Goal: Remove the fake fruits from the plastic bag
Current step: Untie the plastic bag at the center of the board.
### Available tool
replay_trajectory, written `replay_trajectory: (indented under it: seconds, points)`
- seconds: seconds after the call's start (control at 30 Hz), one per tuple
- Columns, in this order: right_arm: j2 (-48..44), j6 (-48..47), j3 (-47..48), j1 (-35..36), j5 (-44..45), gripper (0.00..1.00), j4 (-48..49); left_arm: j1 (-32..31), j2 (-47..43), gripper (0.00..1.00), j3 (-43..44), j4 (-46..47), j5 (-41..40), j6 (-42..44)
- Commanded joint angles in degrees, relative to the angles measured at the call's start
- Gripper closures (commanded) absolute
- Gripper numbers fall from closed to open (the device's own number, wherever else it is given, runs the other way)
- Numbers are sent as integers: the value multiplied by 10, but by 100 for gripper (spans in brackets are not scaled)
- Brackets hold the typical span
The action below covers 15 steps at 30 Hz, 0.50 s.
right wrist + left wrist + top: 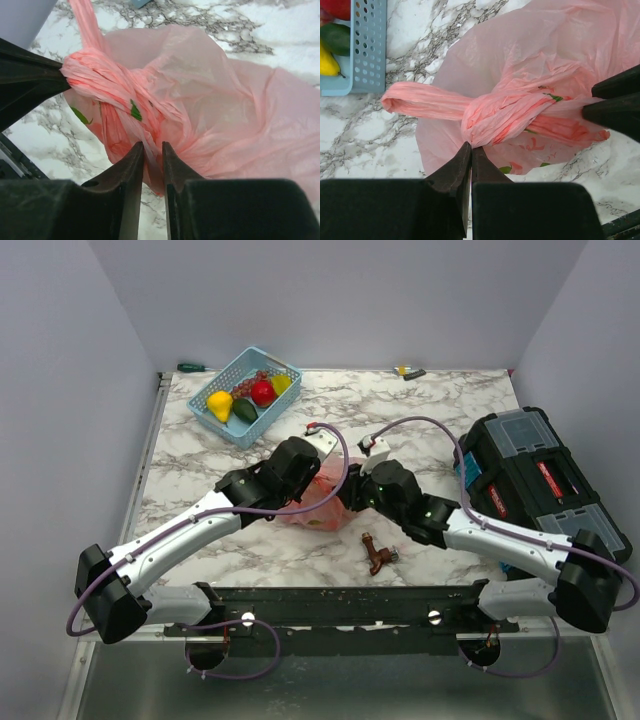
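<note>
From above, left arm (pixel 200 525) and right arm (pixel 490 535) hide most of the plastic bag (pixel 320 506); contents unclear.

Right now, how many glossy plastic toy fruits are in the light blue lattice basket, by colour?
Yellow plastic fruits: 2
Dark green plastic fruit: 1
Red round plastic fruit: 1
Dark red grape bunch: 1
Total in the light blue lattice basket: 5

Thin, crinkly translucent pink plastic in the bag (pixel 535 65), glossy marble-look on the table (pixel 200 470), matt perforated light-blue plastic in the basket (pixel 367 45), shiny plastic fruits (pixel 262 392).
</note>
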Motion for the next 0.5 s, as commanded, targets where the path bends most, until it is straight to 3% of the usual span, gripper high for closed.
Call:
replay_trajectory:
  seconds: [0.0, 0.23, 0.4, 0.47]
  points:
    - [-20, 24, -38, 3, 62, 82, 0, 1, -17, 100, 5, 7, -26, 3]
    - [-45, 49, -51, 3, 108, 99, -29, 1, -32, 100, -5, 18, -57, 4]
    - [-68, 79, -53, -4, 210, 99, -91, 1, -35, 100, -4, 19, -62, 7]
    - [-73, 94, -60, -30, 202, 99, -96, 1, -40, 100, -9, 24, -67, 7]
